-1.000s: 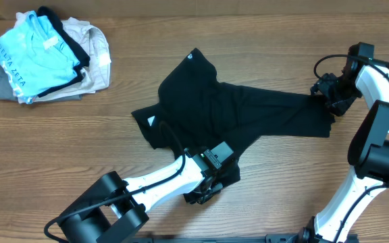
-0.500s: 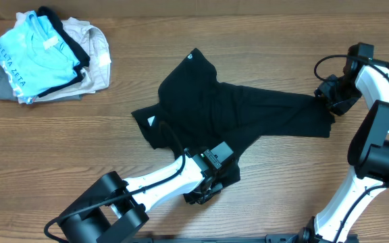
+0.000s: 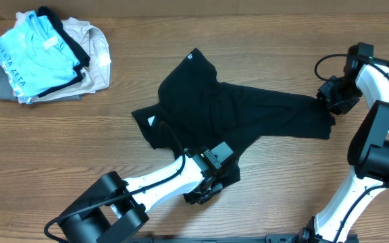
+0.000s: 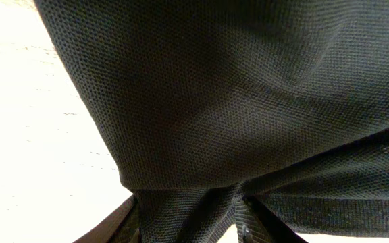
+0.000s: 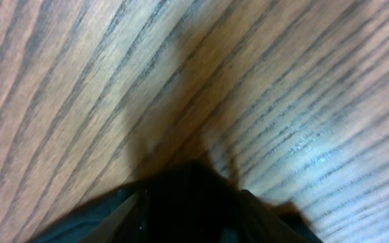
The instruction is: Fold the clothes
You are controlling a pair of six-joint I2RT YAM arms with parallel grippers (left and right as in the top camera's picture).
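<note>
The black T-shirt [image 3: 235, 111] lies crumpled across the middle of the table [image 3: 80, 155], one end reaching toward the right edge and a bunched flap hanging toward the near edge. The left gripper [image 3: 206, 191] is partly open around that near flap, with cloth gathered thickly between its fingers. The right gripper [image 3: 331, 101] sits at the shirt's right end with dark cloth between its fingers, but the wrist view is too blurred to tell whether it has closed on it.

The likely trouble is a bad pinch. The left may catch several layers at once, so a pull would drag a wad rather than a single edge. The right may have only a sliver, which could slip free under tension and leave the shirt skewed.

The table is wood-grained and bare around the shirt. A pile of other garments [image 3: 46, 57] sits well apart in the far left corner. Nothing of the room shows.
</note>
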